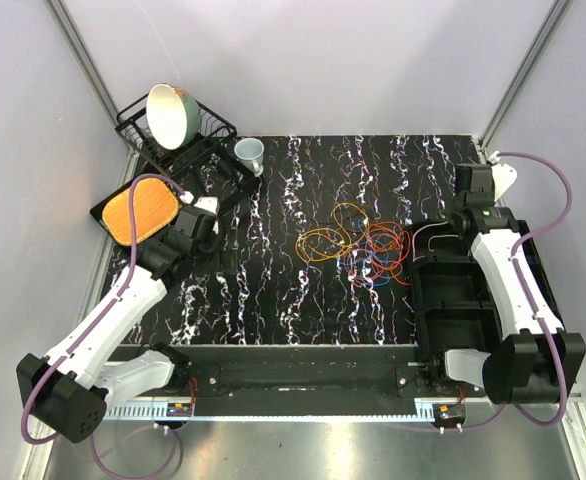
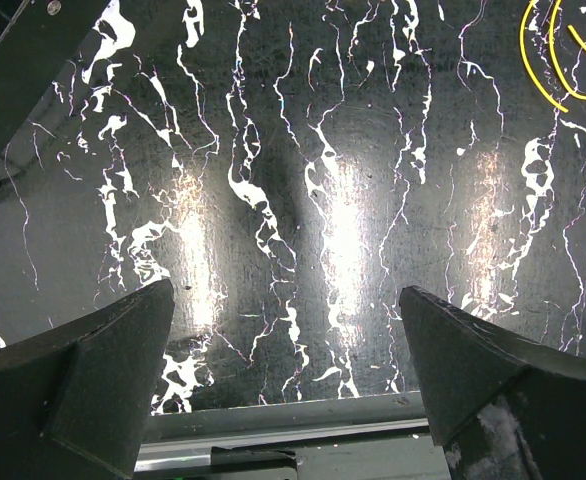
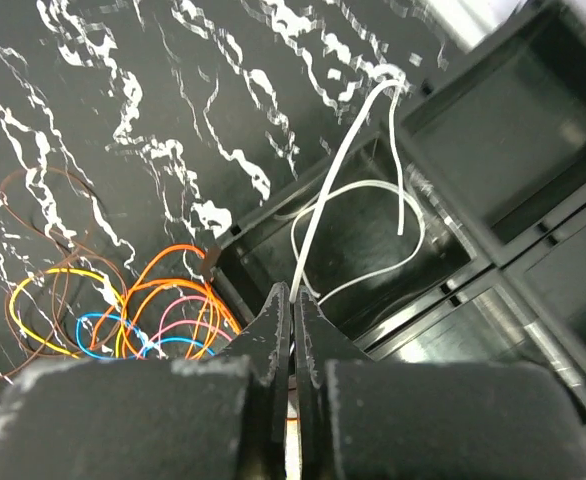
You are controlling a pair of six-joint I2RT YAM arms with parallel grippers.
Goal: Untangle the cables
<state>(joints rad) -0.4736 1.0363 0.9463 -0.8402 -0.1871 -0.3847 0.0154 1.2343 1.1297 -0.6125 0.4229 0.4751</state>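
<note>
Cables (image 1: 358, 245): one loose tangle of thin looped wires on the table, right of centre and just left of the organiser bin. Orange, yellow, red, blue and pink strands show, plus a brown one in the right wrist view. The loops overlap too much to count the strands.
White cable (image 3: 323, 215): one, apart from the tangle. It rises from the right fingers and curls over the bin's compartment nearest the tangle, with its free end hanging down into that compartment.
Right gripper (image 3: 293, 295): fingers pressed together, pinching the white cable, at the bin's edge beside the tangle.
Left gripper (image 2: 285, 295): fingers spread wide with nothing between them, over bare table well left of the tangle. Only two yellow loops reach the corner of its wrist view.
Organiser bin (image 1: 420, 300): one, black and divided into compartments, at the table's right side. The right arm hides part of it, so I cannot tell how many compartments it has.
Table (image 1: 273, 300): one black, white-veined surface.
Dish rack (image 1: 208, 140): one, black wire, at the far left corner.
Bowl (image 1: 171, 112): one, tilted on its edge in the rack.
Cup (image 1: 251, 152): one, pale, just beside the rack.
Orange board (image 1: 141, 212): one, lying in a black tray (image 1: 103, 215) at the left edge.
</note>
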